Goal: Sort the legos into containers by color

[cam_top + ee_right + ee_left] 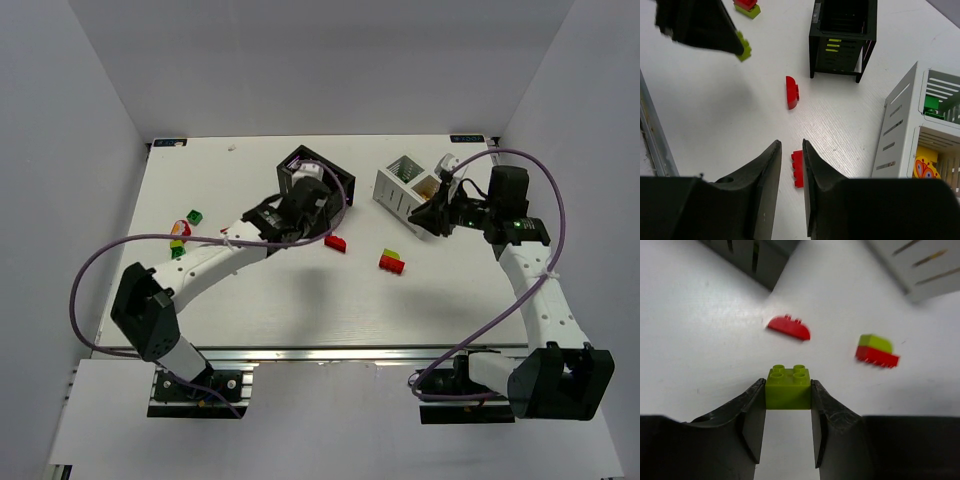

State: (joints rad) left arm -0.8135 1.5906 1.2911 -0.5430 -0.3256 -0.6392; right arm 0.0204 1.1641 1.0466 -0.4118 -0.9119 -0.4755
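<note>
The left pincer [787, 386] is clamped on a lime-green brick [788, 390], one finger on each side, studs up, clear of the counter [300, 300] just in front of the black bin [342, 182]. A red rounded brick [789, 328] lies on the counter near that bin's front, and a red-and-green stack [876, 351] lies further to its right. The white bin [398, 192] stands to the right of the black bin and holds a green brick [932, 104] and a yellow piece [924, 167]. Over there, the right pincer [791, 146] hangs with its jaws slightly parted, gripping nothing.
</note>
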